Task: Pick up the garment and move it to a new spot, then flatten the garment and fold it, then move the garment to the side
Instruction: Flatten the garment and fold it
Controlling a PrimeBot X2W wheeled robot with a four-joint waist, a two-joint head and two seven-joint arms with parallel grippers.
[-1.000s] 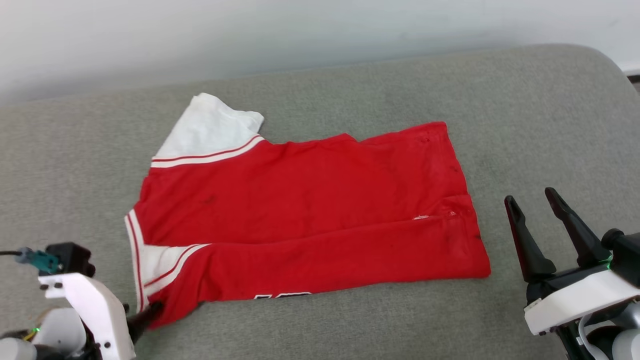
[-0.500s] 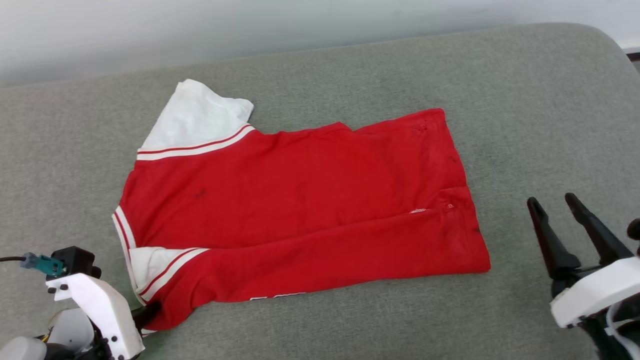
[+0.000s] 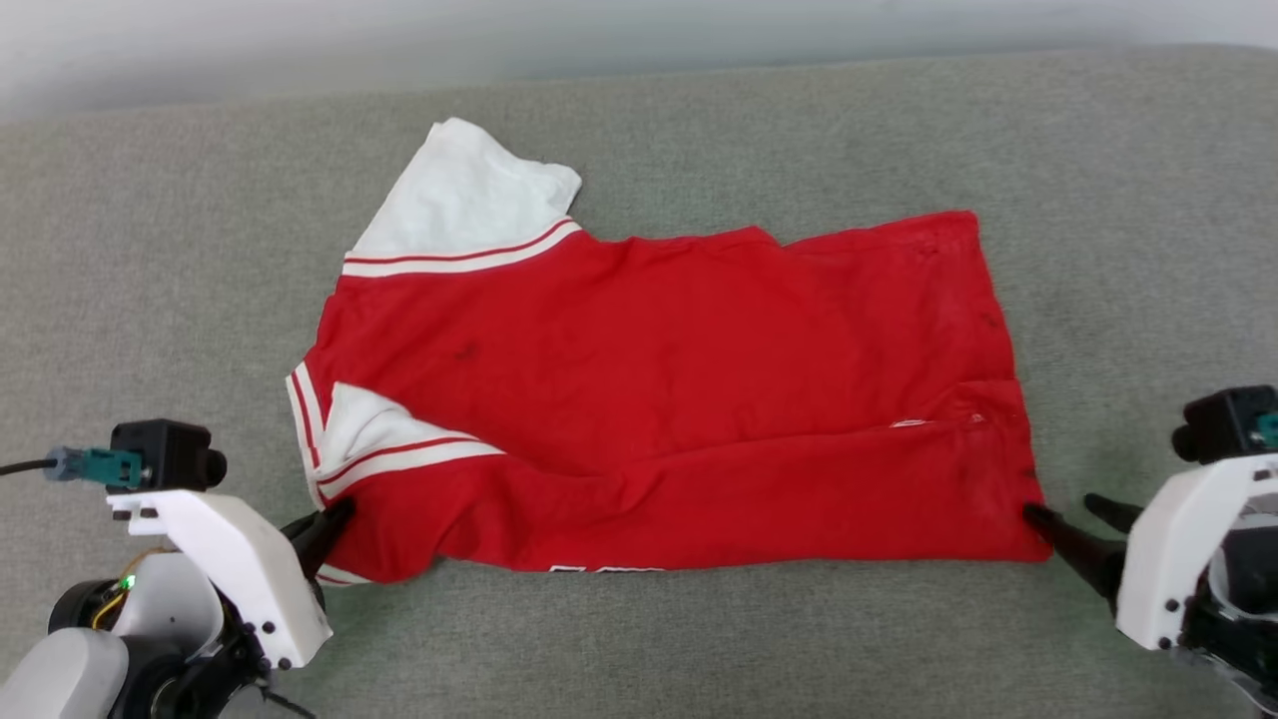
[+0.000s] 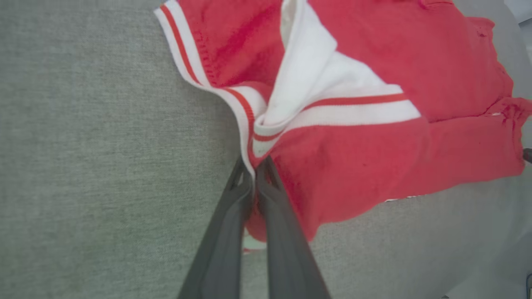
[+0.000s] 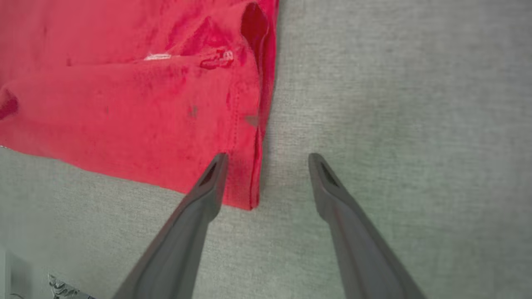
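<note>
The garment (image 3: 659, 389) is a red jersey with white sleeves and striped trim, lying partly folded on the grey cushion; a sliver of lettering peeks out at its near edge. My left gripper (image 3: 334, 519) is shut on the garment's near-left corner at the striped collar trim (image 4: 253, 160). In the left wrist view the gripper (image 4: 254, 166) pinches red cloth and trim between its fingers. My right gripper (image 3: 1068, 519) stands open at the garment's near-right hem corner (image 5: 245, 195). In the right wrist view the gripper (image 5: 268, 160) has one finger over the hem and the other on bare cushion.
The grey cushion (image 3: 150, 280) spreads wide on all sides of the garment. A pale wall (image 3: 300, 40) runs along its far edge.
The head camera has shifted. My left gripper has closed on the garment's near-left corner. My right gripper has come in and down to the near-right hem corner, still open.
</note>
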